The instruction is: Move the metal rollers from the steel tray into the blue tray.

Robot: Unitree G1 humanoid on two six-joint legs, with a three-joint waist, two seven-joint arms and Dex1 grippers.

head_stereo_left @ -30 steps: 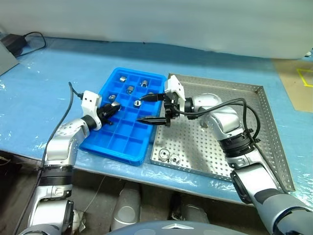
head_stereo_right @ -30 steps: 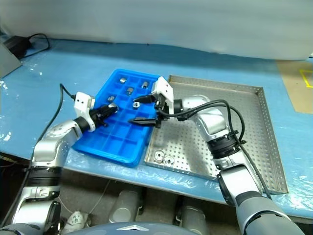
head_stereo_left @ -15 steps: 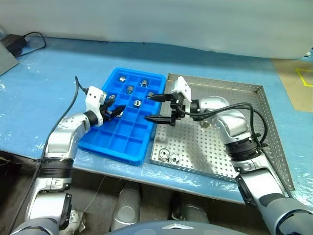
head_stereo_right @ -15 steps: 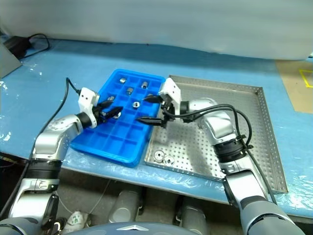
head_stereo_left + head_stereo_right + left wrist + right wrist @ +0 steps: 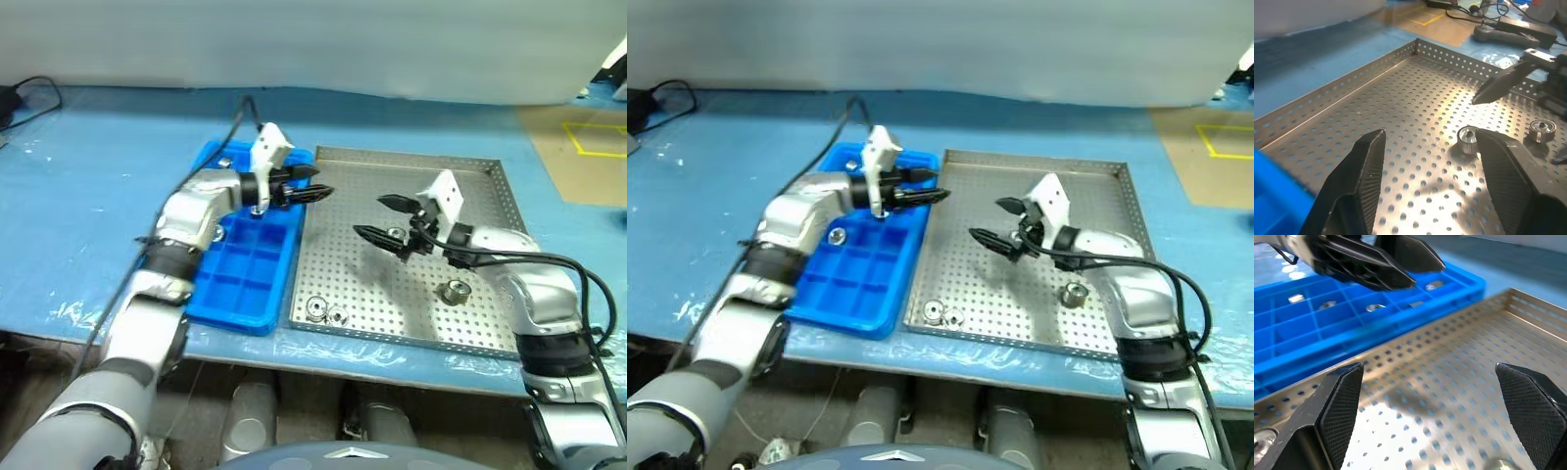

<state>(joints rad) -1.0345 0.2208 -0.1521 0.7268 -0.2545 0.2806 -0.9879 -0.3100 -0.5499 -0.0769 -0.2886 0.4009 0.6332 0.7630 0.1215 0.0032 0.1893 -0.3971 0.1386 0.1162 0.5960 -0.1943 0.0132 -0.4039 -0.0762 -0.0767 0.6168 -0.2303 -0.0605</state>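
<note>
The steel tray [image 5: 490, 313] is sitting at the centre of the table with the blue tray [image 5: 240, 304] touching its nine o'clock side, several of the blue tray's far compartments already holding rollers [image 5: 836, 235]. Four metal rollers are lying in the steel tray: two side by side near its seven o'clock corner [image 5: 315, 308], one toward four o'clock [image 5: 455, 291], and one close under the right gripper [image 5: 394, 234]. The right gripper [image 5: 377, 217] is hovering over the middle of the steel tray with its fingers spread wide and nothing between them. The left gripper [image 5: 312, 191] is reaching over the seam between the trays, pointing toward three o'clock, its fingers partly apart and empty. The step in hand is probably the next pickup; to do it well, the right gripper should be lowering straight over the nearest roller, straddling it evenly before closing, while the left arm is keeping clear of the crossing path.
</note>
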